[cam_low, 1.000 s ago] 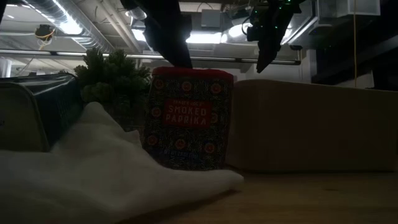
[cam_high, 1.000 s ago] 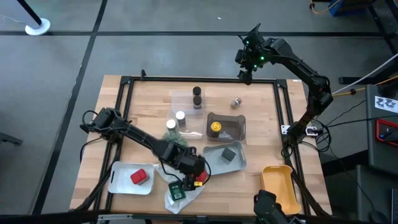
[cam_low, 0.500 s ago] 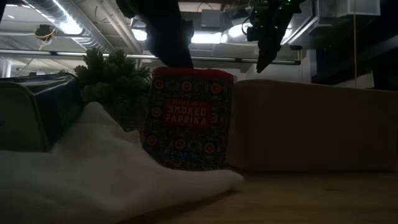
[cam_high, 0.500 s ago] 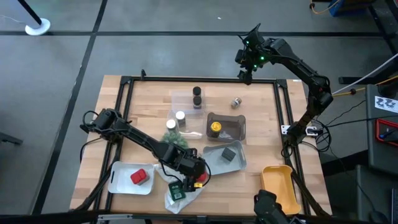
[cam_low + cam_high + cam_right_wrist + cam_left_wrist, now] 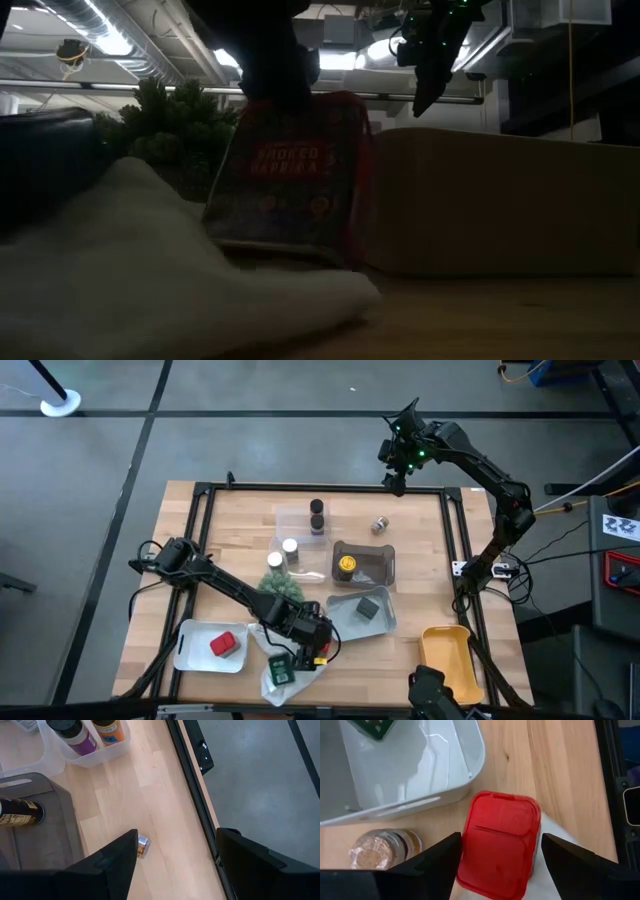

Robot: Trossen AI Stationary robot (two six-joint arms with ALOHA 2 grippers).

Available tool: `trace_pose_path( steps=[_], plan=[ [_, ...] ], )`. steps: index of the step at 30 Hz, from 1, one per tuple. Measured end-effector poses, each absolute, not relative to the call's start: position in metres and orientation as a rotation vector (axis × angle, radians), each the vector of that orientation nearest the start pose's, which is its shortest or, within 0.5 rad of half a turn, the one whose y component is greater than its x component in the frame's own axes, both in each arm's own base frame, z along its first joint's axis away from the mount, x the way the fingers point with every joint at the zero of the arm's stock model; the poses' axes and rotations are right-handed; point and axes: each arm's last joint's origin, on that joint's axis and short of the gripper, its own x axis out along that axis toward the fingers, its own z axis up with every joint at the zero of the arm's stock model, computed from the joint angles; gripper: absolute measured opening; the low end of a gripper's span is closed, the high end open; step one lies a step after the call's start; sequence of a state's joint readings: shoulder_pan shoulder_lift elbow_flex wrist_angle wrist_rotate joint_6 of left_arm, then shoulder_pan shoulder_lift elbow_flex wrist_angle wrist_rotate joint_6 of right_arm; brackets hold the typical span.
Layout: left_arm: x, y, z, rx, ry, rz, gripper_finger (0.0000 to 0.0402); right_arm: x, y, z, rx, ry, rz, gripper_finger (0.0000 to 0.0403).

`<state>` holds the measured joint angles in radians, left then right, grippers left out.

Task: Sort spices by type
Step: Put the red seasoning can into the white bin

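Near edge: left gripper (image 5: 497, 851) straddles the red-lidded paprika tin (image 5: 498, 843), a finger on each side, tin leaning in the low view. Grasped or merely bracketed, cannot tell. Tin sits half on the white plastic bag (image 5: 268, 678), but the gripper tips it

Beside it a small jar (image 5: 384, 851) and the grey tray (image 5: 345, 617) with a dark block (image 5: 369, 607), likely one sorted kind

Farther: yellow-capped jar (image 5: 346, 564) in the brown tray (image 5: 384, 566), two dark jars (image 5: 317, 516) in a clear bin

Far edge: right gripper (image 5: 396, 478) hangs released, empty, parked clear of the work
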<state>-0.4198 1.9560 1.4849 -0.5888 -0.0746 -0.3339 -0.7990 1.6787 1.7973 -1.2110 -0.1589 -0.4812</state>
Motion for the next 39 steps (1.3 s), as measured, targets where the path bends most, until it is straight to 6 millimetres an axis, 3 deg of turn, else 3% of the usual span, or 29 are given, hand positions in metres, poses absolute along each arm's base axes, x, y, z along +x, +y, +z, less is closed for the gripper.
trace_pose_path(
  steps=[39],
  plan=[
    [0.373,-0.18,0.217,-0.015,1.059,-0.111,0.0266,0.233,-0.232,0.369,0.069,1.085,-0.309,0.0266]
  ],
)
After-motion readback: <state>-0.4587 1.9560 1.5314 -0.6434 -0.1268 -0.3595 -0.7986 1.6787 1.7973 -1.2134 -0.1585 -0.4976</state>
